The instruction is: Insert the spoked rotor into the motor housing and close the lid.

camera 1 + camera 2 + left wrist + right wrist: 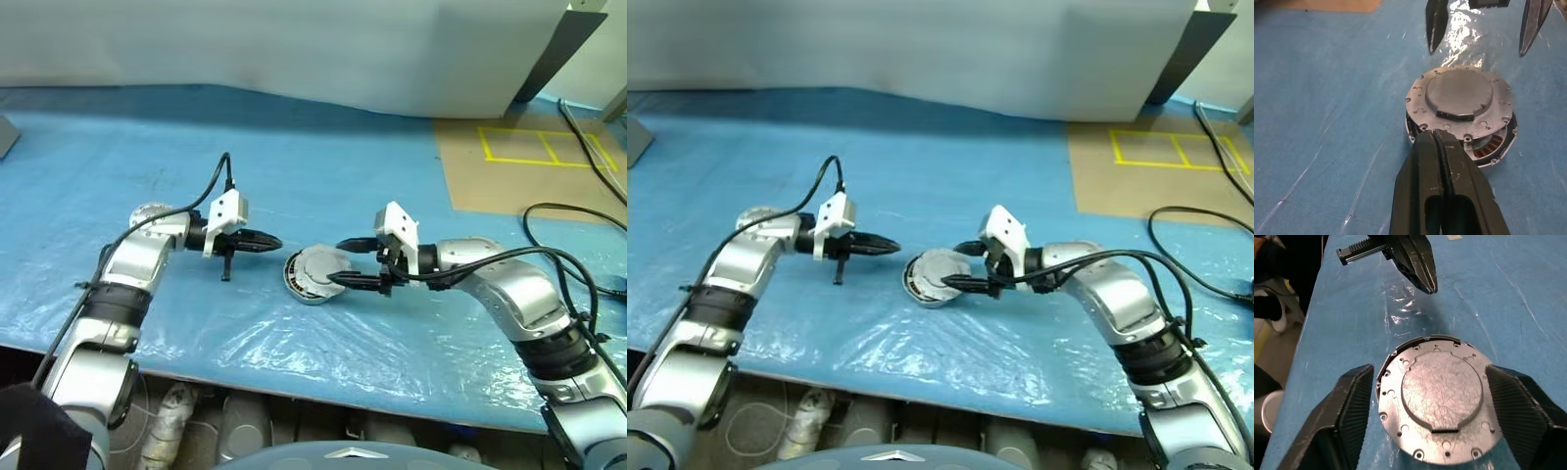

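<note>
Motor housing is sitting on blue sheet, copper windings peeking out under lid, which is lying over it, slightly skewed. R gripper is straddling the lid w/ fingers spread wide, gripping nothing. L gripper is hovering just beside housing, fingers pressed together, empty.

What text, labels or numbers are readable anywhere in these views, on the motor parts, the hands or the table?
None readable.
The lid: plain silver-grey outer face with screw holes, no lettering or numbers.
The motor housing: copper windings showing under the lid's edge, no label visible.
Left hand and right hand: black fingers, no markings.
Yellow tape lines on the brown board: a floor marking, not text.
</note>
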Controlling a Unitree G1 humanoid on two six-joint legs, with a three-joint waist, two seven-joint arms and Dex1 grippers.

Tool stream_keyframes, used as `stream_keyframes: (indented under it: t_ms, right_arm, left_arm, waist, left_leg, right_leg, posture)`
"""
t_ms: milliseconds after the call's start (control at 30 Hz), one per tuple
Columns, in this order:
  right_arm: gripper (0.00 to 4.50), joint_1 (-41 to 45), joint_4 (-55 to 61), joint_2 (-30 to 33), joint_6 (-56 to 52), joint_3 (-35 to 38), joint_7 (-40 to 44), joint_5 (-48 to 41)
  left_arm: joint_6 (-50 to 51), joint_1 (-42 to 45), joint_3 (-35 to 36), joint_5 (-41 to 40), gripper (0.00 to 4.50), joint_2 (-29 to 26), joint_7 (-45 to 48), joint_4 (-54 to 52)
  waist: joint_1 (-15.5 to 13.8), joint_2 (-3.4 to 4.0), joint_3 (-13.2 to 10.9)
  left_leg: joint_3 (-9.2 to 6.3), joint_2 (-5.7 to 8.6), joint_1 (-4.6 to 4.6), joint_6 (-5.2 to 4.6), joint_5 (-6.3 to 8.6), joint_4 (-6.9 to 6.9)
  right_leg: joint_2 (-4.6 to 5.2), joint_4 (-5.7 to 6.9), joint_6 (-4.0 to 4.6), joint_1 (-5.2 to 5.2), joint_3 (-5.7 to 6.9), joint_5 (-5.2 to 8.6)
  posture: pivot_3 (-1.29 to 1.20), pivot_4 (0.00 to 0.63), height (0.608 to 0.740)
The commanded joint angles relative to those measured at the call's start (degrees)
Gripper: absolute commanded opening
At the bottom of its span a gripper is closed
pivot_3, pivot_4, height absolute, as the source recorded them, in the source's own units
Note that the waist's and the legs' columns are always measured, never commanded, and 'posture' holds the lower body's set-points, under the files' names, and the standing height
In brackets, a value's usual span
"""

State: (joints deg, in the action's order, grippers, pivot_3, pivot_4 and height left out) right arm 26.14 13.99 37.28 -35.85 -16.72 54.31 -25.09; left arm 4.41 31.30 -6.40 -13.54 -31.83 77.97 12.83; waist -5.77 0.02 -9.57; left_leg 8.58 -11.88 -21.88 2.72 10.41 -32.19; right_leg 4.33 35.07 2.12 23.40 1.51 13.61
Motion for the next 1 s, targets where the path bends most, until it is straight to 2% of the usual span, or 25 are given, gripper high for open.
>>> stream_keyframes:
  t_ms: [33,233,700,800,867,900,1000]
  right_arm:
    - [4.44,1.82,-2.46,-1.59,3.49,-0.95,2.27,2.19]
    - [4.44,2.91,-7.23,-3.00,8.28,-4.78,4.38,8.44]
    - [4.44,3.48,-14.12,-5.80,14.38,-5.19,4.54,15.90]
    - [3.83,2.95,-13.88,-6.19,14.28,-5.24,4.76,16.14]
    - [3.11,2.98,-13.95,-6.88,13.85,-5.12,3.67,16.67]
    - [2.97,3.06,-14.06,-7.04,13.47,-5.24,3.64,16.82]
    - [2.97,3.42,-13.66,-8.08,12.14,-4.49,3.03,16.32]
  left_arm:
    - [0.65,-2.91,1.55,-2.37,0.00,-0.43,-2.33,-7.15]
    - [1.30,-8.35,1.14,-2.13,0.00,-0.95,-5.84,-12.13]
    - [1.30,-5.79,1.01,-1.64,0.00,-0.96,-9.20,-10.07]
    - [1.19,-5.43,0.85,-1.74,0.00,-0.75,-9.43,-9.59]
    - [1.31,-5.36,0.84,-1.92,0.00,-0.55,-9.65,-9.47]
    - [1.36,-5.33,0.85,-1.97,0.00,-0.46,-9.80,-9.42]
    - [1.32,-5.18,0.85,-2.04,0.00,-0.36,-9.95,-9.29]
  waist:
    - [0.12,-0.01,0.00]
    - [0.69,0.00,0.00]
    - [1.34,-0.01,0.00]
    - [1.67,-0.01,0.00]
    - [1.76,-0.01,0.00]
    - [1.77,-0.01,0.00]
    - [1.92,-0.01,0.00]
  left_leg:
    - [0.00,-0.01,0.02,0.00,0.00,-0.03]
    - [0.04,-0.04,0.27,-0.02,-0.01,-0.11]
    - [0.05,-0.02,0.29,-0.03,-0.02,-0.30]
    - [0.05,-0.02,0.30,-0.04,-0.02,-0.32]
    - [0.05,-0.03,0.30,-0.04,-0.02,-0.33]
    - [0.05,-0.03,0.31,-0.04,-0.02,-0.33]
    - [0.05,-0.03,0.37,-0.04,-0.02,-0.34]
  right_leg:
    - [0.00,0.02,0.00,-0.01,-0.01,0.00]
    - [-0.04,0.34,0.06,-0.01,-0.09,0.04]
    - [-0.03,0.51,0.07,-0.02,-0.16,0.04]
    - [-0.03,0.55,0.07,-0.02,-0.16,0.04]
    - [-0.03,0.55,0.07,-0.02,-0.16,0.04]
    - [-0.03,0.56,0.07,-0.02,-0.16,0.04]
    - [-0.03,0.60,0.07,-0.03,-0.19,0.04]
  posture:
    - [0.00,0.150,0.740]
    - [0.00,0.150,0.740]
    - [0.00,0.150,0.740]
    - [0.00,0.150,0.740]
    - [0.00,0.150,0.740]
    - [0.00,0.150,0.740]
    - [0.00,0.150,0.740]
